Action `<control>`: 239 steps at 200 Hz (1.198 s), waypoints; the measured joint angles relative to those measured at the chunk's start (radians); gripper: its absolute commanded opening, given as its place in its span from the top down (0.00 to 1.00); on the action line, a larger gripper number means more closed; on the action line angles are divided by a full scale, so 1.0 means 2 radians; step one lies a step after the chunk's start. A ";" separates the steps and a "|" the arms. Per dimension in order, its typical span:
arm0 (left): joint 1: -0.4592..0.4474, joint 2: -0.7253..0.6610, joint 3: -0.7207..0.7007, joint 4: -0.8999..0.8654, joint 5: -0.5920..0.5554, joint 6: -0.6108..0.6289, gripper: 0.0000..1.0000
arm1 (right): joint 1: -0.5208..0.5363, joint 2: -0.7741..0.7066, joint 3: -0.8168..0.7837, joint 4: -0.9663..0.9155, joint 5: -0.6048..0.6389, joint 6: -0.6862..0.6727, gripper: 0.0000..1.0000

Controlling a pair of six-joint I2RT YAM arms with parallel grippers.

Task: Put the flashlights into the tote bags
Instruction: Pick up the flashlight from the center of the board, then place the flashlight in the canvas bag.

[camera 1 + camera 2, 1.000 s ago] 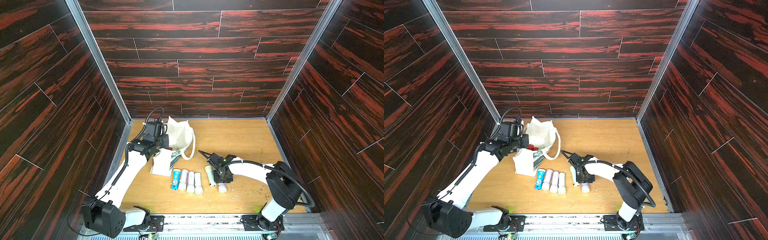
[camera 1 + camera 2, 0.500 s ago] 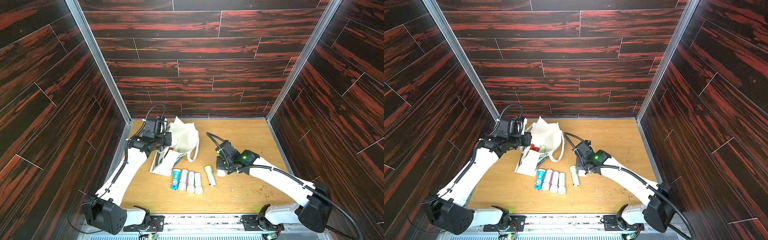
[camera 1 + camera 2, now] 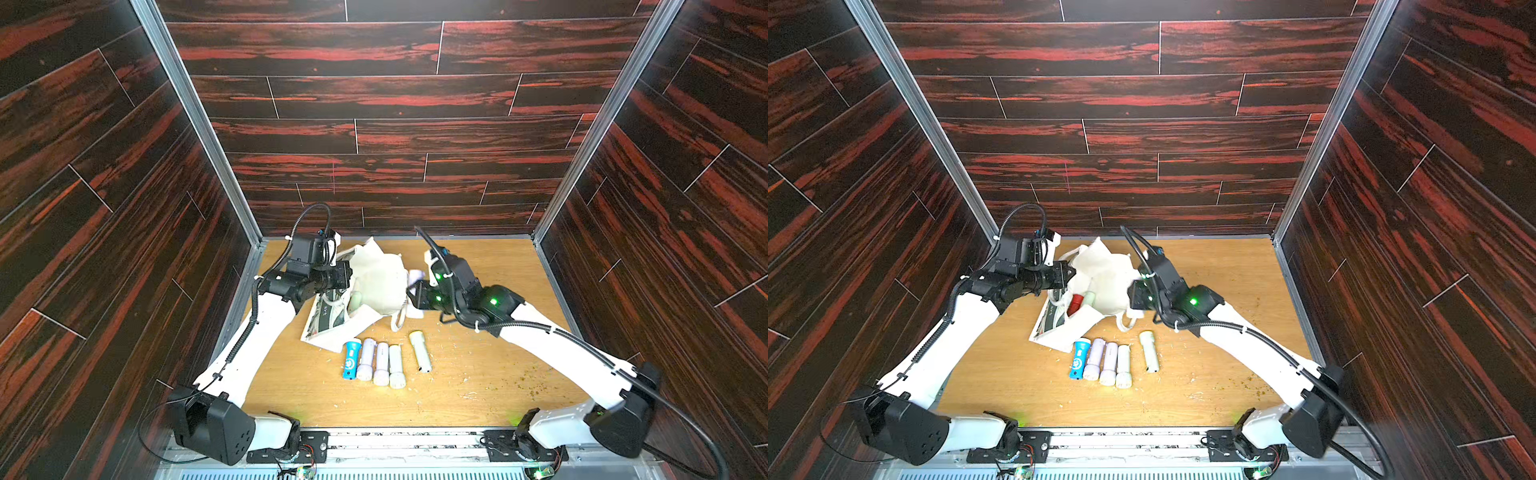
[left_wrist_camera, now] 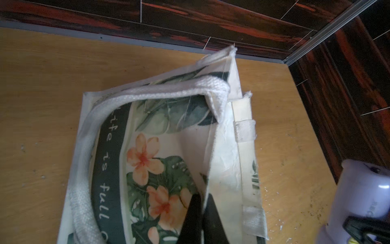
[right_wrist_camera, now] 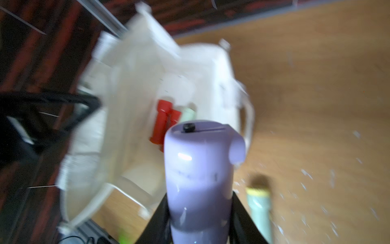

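just in front of the bag (image 3: 382,282), five flashlights (image 3: 381,362) lie on the table (image 3: 490,386). the right hand (image 5: 199,213), clamped on a lilac flashlight (image 5: 200,164), hangs beside the bag. the left hand (image 4: 202,206) is clamped on the bag's rim. two red flashlights (image 5: 164,124) lie inside the bag.

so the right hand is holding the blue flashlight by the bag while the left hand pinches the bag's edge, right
Only the colour is wrong. The right hand holds a lilac flashlight, as the right wrist view shows; the blue flashlight lies on the table. The left hand does pinch the edge of the bag.
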 measured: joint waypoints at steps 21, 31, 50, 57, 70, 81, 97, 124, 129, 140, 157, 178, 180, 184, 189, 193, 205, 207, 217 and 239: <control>0.000 0.000 -0.004 0.008 0.008 -0.006 1.00 | 0.000 0.035 0.031 0.012 -0.009 -0.015 1.00; 0.000 0.000 -0.006 0.010 0.010 -0.008 1.00 | 0.000 0.053 0.045 0.017 -0.014 -0.025 1.00; 0.000 0.000 -0.006 0.011 0.014 -0.011 1.00 | 0.000 0.087 0.069 0.024 -0.033 -0.047 1.00; 0.000 0.000 -0.006 0.011 0.014 -0.012 1.00 | 0.000 0.099 0.076 0.028 -0.041 -0.056 1.00; 0.000 0.000 -0.006 0.011 0.015 -0.013 1.00 | 0.000 0.118 0.090 0.028 -0.055 -0.071 1.00; 0.000 0.000 -0.007 0.011 0.015 -0.014 1.00 | 0.000 0.136 0.105 0.027 -0.064 -0.087 1.00; 0.000 0.000 -0.008 0.013 0.015 -0.015 1.00 | 0.000 0.159 0.127 0.024 -0.071 -0.108 1.00; 0.000 0.000 -0.009 0.017 0.015 -0.017 1.00 | 0.000 0.188 0.150 0.021 -0.079 -0.130 1.00; 0.000 0.000 -0.009 0.018 0.015 -0.018 1.00 | 0.000 0.193 0.152 0.021 -0.081 -0.130 1.00; 0.000 0.000 -0.009 0.018 0.014 -0.022 1.00 | 0.000 0.203 0.155 0.021 -0.086 -0.130 1.00; 0.000 0.000 -0.009 0.020 0.014 -0.029 1.00 | 0.000 0.217 0.156 0.022 -0.096 -0.125 1.00; 0.000 0.000 -0.009 0.022 0.014 -0.037 1.00 | 0.000 0.235 0.158 0.029 -0.115 -0.115 1.00; 0.000 0.000 -0.009 0.022 0.014 -0.037 1.00 | 0.000 0.238 0.159 0.030 -0.117 -0.114 1.00; 0.000 0.000 -0.009 0.022 0.014 -0.039 1.00 | 0.000 0.241 0.159 0.031 -0.120 -0.112 1.00; 0.000 0.000 -0.009 0.022 0.014 -0.040 1.00 | 0.000 0.246 0.160 0.033 -0.126 -0.109 1.00; 0.000 0.000 -0.009 0.023 0.014 -0.041 1.00 | 0.000 0.249 0.160 0.035 -0.129 -0.105 1.00; 0.000 0.000 -0.009 0.025 0.014 -0.044 1.00 | 0.000 0.258 0.160 0.041 -0.138 -0.096 1.00; 0.000 0.000 -0.009 0.025 0.014 -0.044 1.00 | 0.000 0.259 0.160 0.042 -0.140 -0.094 1.00; 0.000 0.000 -0.009 0.026 0.014 -0.046 1.00 | 0.000 0.266 0.160 0.048 -0.146 -0.084 1.00; 0.000 0.000 -0.011 0.031 0.014 -0.051 1.00 | 0.000 0.278 0.160 0.058 -0.159 -0.063 1.00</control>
